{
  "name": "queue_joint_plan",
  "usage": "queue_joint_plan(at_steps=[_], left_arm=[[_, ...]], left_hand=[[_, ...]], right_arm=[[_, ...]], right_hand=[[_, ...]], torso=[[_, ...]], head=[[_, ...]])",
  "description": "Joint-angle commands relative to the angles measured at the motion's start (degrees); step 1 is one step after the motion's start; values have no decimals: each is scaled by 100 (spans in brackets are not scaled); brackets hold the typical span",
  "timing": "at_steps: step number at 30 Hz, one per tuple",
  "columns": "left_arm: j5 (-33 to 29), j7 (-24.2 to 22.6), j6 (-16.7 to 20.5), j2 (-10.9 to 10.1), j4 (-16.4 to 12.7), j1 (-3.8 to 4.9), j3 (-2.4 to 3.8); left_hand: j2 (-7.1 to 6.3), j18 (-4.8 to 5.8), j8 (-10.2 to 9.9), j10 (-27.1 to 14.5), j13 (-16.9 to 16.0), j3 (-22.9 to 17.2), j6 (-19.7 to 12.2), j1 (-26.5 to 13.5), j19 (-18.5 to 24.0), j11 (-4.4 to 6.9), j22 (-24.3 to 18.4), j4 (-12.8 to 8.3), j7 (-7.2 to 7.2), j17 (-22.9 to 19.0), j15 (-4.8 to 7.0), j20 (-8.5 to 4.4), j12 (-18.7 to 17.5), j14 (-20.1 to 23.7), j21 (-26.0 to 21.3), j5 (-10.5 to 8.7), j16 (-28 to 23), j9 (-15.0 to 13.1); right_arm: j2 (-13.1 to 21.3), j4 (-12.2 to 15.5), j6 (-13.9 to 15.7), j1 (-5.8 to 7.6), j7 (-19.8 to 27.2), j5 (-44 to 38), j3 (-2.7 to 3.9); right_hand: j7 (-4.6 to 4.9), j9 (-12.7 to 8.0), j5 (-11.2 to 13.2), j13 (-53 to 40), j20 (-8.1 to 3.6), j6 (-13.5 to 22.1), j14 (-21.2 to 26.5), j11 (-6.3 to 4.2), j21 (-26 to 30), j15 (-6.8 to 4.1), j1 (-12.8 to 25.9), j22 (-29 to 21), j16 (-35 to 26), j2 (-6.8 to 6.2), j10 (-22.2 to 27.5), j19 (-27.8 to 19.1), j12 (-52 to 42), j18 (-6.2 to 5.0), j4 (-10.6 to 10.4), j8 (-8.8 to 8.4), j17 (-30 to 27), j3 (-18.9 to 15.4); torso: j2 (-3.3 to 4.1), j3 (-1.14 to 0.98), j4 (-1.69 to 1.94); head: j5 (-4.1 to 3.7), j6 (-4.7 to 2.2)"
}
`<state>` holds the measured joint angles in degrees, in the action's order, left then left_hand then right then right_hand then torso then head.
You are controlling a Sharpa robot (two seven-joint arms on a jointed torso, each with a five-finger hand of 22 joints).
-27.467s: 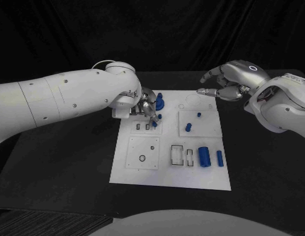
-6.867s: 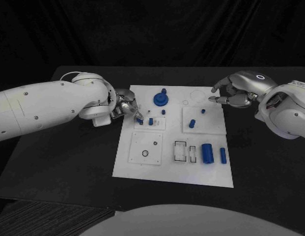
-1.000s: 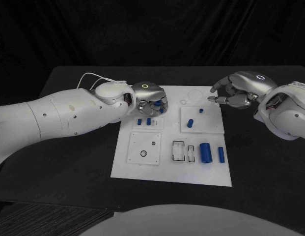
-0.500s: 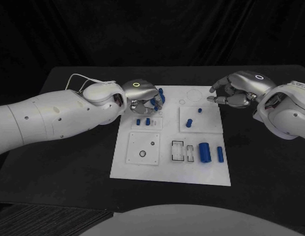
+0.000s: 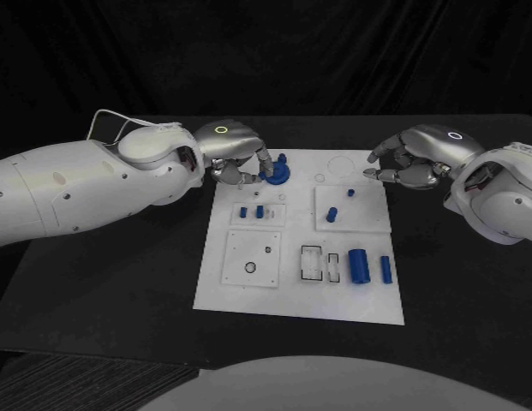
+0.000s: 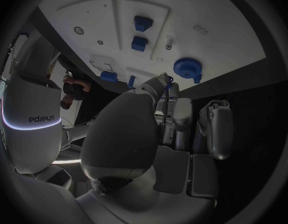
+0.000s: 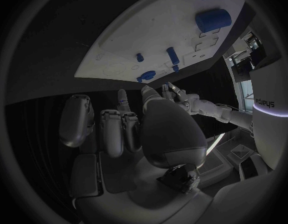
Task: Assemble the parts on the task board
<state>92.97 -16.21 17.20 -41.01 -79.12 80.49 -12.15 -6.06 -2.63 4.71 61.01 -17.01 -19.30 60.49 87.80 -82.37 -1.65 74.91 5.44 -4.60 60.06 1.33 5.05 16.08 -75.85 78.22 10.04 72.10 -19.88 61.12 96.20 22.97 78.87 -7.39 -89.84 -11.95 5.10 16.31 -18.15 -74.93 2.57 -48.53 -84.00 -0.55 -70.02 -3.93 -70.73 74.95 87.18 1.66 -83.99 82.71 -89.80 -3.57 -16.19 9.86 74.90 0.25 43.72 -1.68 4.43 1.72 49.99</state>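
Blue round part (image 5: 278, 177) just beside left robot hand (image 5: 239, 158), fingers curled, holding a small blue piece.

The left arm (image 5: 80, 184) reaches in across the surface's left side, its wrist bent so the left hand (image 5: 235, 158) hangs palm-down near the far edge, fingers (image 5: 256, 174) curled downward and close together. The right arm (image 5: 506, 201) comes in over the right side; the right hand (image 5: 416, 154) hovers, thumb and a fingertip nearly meeting, holding nothing.
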Motion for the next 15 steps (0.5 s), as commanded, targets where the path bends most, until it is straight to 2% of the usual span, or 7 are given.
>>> queue_joint_plan(at_steps=[1,4,7,11,15], left_arm=[[12,-25,-279,-25,-11,17,4],[12,-19,-365,-42,-3,14,3],[12,-16,-433,-42,9,5,2],[12,-4,-511,-18,49,-23,2],[12,9,-562,26,103,-67,2]], left_hand=[[21,-35,-28,-33,15,-1,-39,-55,50,-2,1111,16,-5,-22,-7,3,-44,53,-33,-34,-34,13],[18,-41,-40,-41,26,0,-54,-57,68,-3,1103,18,-4,-45,-9,5,-66,72,-59,-54,-48,23],[13,-44,-54,-53,38,2,-74,-62,79,-6,1099,21,-2,-71,-9,7,-91,92,-75,-67,-64,35],[10,-50,-66,-65,48,3,-92,-67,98,-5,1091,25,5,-99,-9,9,-113,115,-102,-78,-82,45],[7,-53,-72,-72,54,5,-102,-72,109,-5,1087,29,7,-126,-9,10,-125,134,-117,-84,-100,51]], right_arm=[[-8,0,-49,-16,-41,23,4],[-13,-5,-60,-23,-39,25,3],[-14,-7,-66,-28,-38,26,3],[-23,-16,-77,-34,-36,26,3],[-33,-21,-84,-39,-33,26,3]], right_hand=[[-5,-8,-29,-1507,16,-39,-518,36,38,29,-56,937,-16,-8,-601,-41,-20,-66,-14,-19,1296,-13],[-5,-9,-31,-1507,16,-38,-518,36,36,29,-63,938,-17,-5,-601,-40,-20,-66,-11,-21,1295,-10],[-5,-9,-31,-1507,16,-38,-518,36,36,29,-63,938,-17,-5,-601,-40,-20,-66,-11,-21,1295,-10],[-5,-9,-31,-1507,16,-38,-518,36,36,29,-63,938,-17,-5,-601,-40,-20,-66,-11,-21,1295,-10],[-5,-11,-34,-1507,16,-37,-516,36,47,29,-73,935,-23,-2,-601,-43,-20,-68,-7,-23,1290,-6]], torso=[[2,-1,14],[3,8,18],[3,13,27],[4,21,12],[8,18,7]], head=[[-5,1],[14,1],[1,1],[39,1],[47,1]])
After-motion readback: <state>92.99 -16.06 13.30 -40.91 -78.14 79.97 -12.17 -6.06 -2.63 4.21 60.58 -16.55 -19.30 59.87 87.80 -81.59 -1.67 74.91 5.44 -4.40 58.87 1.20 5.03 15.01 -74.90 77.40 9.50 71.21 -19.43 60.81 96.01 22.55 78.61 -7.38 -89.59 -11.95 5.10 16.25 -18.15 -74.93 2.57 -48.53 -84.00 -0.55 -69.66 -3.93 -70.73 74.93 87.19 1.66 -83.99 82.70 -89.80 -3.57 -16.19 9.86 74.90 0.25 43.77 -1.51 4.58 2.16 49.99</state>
